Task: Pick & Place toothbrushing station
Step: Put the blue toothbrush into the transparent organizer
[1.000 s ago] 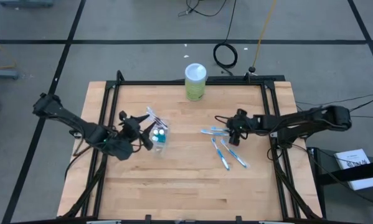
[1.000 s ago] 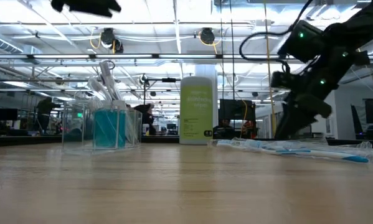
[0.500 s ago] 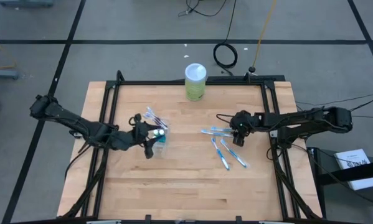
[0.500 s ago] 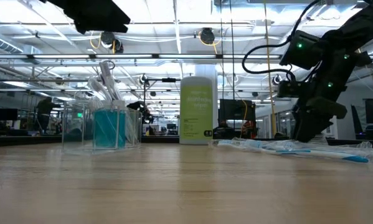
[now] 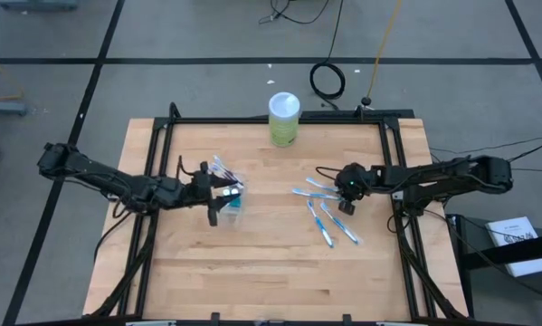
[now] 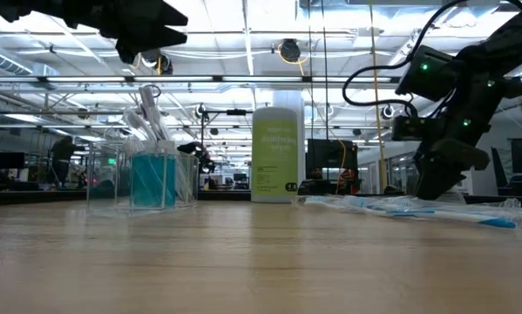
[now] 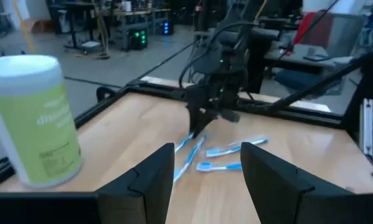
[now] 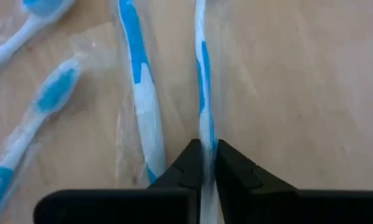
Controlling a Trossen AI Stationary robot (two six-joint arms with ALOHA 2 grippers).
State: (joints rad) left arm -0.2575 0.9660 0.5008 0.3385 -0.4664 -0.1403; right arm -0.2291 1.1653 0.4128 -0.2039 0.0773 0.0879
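The right gripper (image 8: pixel 208 163) was down on the wooden surface (image 5: pixel 252 263), its fingers pinched tight on the handle of one blue-and-white toothbrush (image 8: pixel 203 93), with other toothbrushes (image 5: pixel 329 222) lying loose beside it. Across the surface, the left gripper (image 7: pixel 205 171) hovered half-parted and empty, high above the clear plastic cup (image 5: pixel 232 201) holding teal tubes. A green canister (image 5: pixel 284 119) stood upright at the far edge.
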